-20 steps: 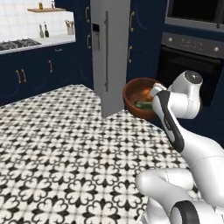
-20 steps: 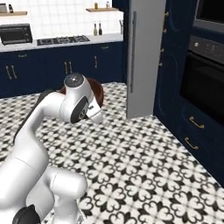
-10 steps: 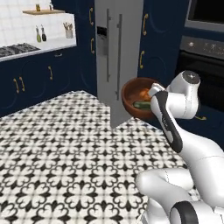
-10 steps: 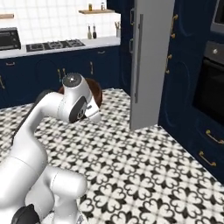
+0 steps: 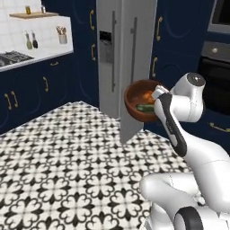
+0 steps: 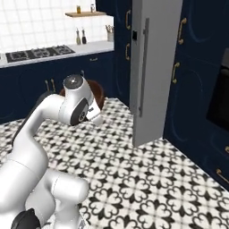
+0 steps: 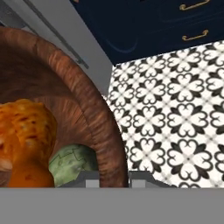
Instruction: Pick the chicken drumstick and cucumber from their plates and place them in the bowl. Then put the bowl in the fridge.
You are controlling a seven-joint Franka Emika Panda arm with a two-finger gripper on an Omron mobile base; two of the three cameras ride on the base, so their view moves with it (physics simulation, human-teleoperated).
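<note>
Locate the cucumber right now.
The cucumber lies inside the bowl beside the chicken drumstick; the gripper holds the bowl by its rim, off the floor, just in front of the fridge.

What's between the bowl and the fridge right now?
Nothing: in the left base view the bowl, held up by the gripper, hangs just before the fridge with no object between; patterned floor below.

Bowl (image 7: 83, 109) grained glossy wood; fridge (image 5: 123, 58) matt grey, probably steel (floor (image 5: 67, 157) patterned tile).
</note>
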